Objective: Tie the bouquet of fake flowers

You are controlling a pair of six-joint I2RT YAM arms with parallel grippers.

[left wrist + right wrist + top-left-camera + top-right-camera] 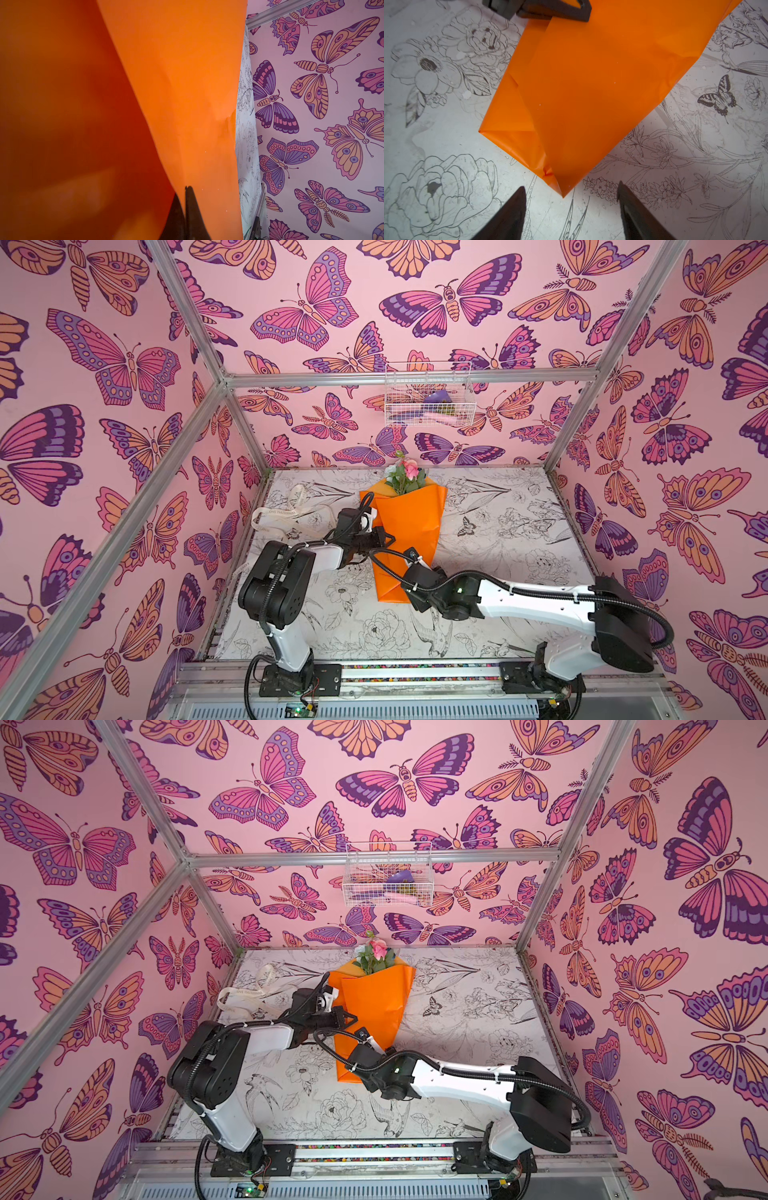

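table (pixel 498 531): bare room right of right gripper (pixel 571 186). bouquet of fake flowers (pixel 409 526) lies under both grippers, blooms at far end. wire basket (pixel 390 406) on back wall, purple and pink items inside. ribbon (pixel 282 514) left of left gripper (pixel 185 193), which is pinched on wrap's side edge. right gripper jaws spread over stem-end corner, forearm low.

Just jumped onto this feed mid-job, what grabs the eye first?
The bright orange-wrapped bouquet lies in the middle of the table, flowers at the far end. The left gripper is shut on its paper edge, while the right gripper hangs open over the wrap's near tip. The cream ribbon lies loose at back left.
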